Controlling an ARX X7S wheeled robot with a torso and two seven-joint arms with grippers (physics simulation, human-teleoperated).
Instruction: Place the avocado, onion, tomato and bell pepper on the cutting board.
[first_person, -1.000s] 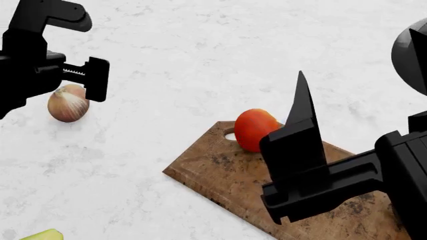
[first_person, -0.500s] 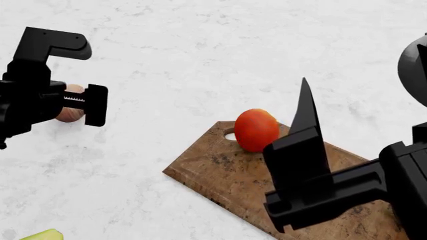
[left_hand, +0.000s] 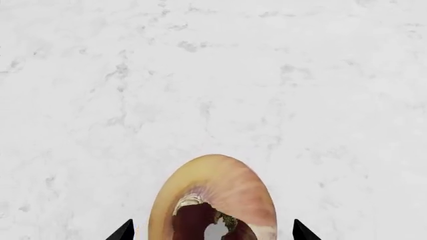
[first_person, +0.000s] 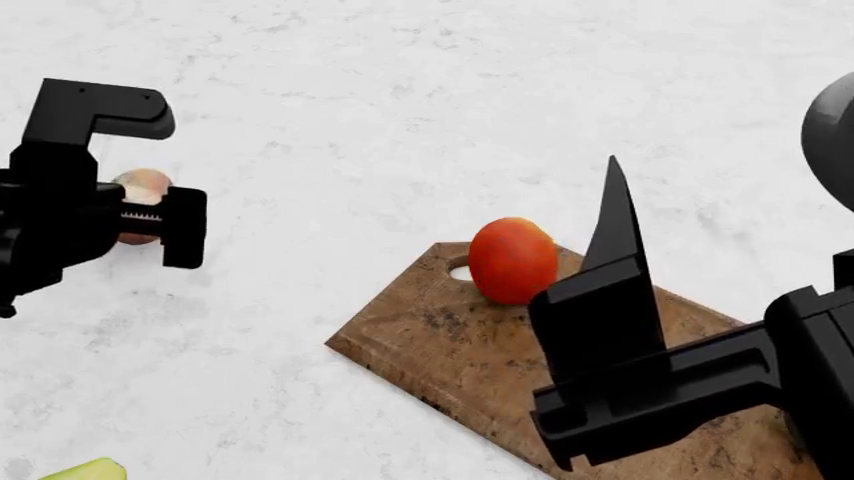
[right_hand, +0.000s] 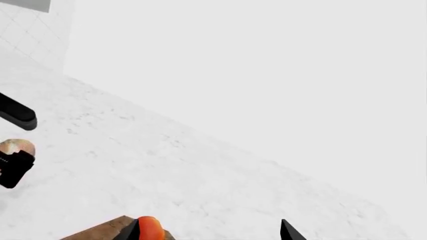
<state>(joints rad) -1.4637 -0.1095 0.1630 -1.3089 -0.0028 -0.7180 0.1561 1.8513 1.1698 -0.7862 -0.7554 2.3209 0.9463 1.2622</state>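
Observation:
The tan onion (left_hand: 213, 195) lies on the white marble counter between the fingertips (left_hand: 123, 232) of my open left gripper (left_hand: 213, 233). In the head view that gripper (first_person: 140, 200) covers most of the onion (first_person: 142, 184) at the left. The red tomato (first_person: 513, 260) rests on the brown cutting board (first_person: 427, 345), next to its handle hole. My right gripper (first_person: 721, 150) hovers open over the board, holding nothing. In the right wrist view the tomato (right_hand: 151, 229) is beside one fingertip. A yellow-green sliver (first_person: 88, 470), probably the avocado, pokes in at the bottom left edge. The bell pepper is out of view.
The white marble counter (first_person: 400, 120) stretches behind and between the onion and the board. A pale wall (right_hand: 267, 75) rises beyond the counter in the right wrist view. The cutting board (right_hand: 100, 233) lies at an angle, running off the lower right of the head view.
My left gripper has moved down and towards the onion, which now sits between its fingers and is mostly hidden in the head view. The right arm has dropped very slightly.

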